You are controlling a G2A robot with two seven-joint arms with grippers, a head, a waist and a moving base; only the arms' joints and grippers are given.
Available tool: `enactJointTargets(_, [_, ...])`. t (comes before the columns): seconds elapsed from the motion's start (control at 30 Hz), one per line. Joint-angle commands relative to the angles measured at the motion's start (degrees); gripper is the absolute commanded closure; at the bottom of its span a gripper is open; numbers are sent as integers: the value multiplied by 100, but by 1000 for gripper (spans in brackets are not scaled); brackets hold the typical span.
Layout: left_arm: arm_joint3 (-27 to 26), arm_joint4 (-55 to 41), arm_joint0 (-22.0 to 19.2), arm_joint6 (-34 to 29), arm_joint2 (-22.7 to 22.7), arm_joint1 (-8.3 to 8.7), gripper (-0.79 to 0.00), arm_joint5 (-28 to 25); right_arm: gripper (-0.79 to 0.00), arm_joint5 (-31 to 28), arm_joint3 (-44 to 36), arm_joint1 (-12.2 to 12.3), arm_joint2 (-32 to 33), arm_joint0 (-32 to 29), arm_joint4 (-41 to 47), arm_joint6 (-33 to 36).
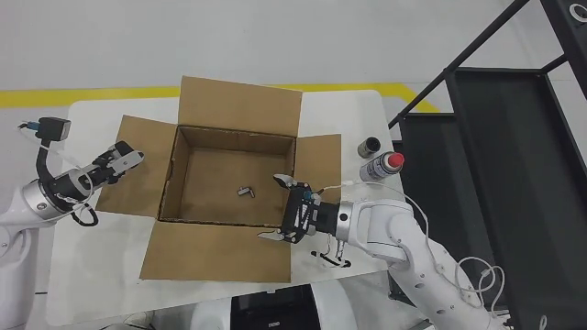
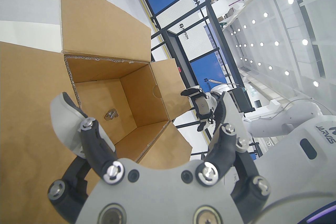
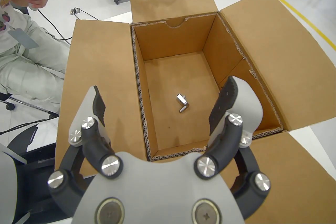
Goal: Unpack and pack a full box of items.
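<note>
Deep in the box (image 1: 240, 103) lies a metal bracket (image 1: 245, 191), right gripper (image 1: 273, 208) spread

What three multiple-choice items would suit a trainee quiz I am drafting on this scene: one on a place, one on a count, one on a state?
1. Where is the metal bracket?
A. On a flap
B. On the floor of the box
C. In a gripper

2. How many things lie inside the box?
A. One
B. Three
C. Five

3. How is the right gripper?
A. Shut on the bracket
B. Shut on a flap
C. Open and empty

Key: 1 B, it lies on the cardboard floor; 2 A, the bracket is alone in there; 3 C, its jaws stand wide apart, nothing held.
</note>
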Motion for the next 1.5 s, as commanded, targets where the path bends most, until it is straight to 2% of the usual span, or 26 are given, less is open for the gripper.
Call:
enactJointTargets(0.0, [0,0,0,0,0,0,-785,0,-785,0,0,0,0,0,0,0])
enactJointTargets(1.23, [0,0,0,0,0,0,-785,0,-785,85,-17,-8,-20,53,-2,-13])
enactJointTargets(1.27, [0,0,0,0,0,0,-785,0,-785,21,-57,-18,-133,138,39,31])
enactJointTargets(1.37, [0,0,0,0,0,0,-785,0,-785,-41,-129,-54,-433,658,72,869])
enactJointTargets(1.47, [0,0,0,0,0,0,-785,0,-785,188,77,-132,-777,1267,410,1753])
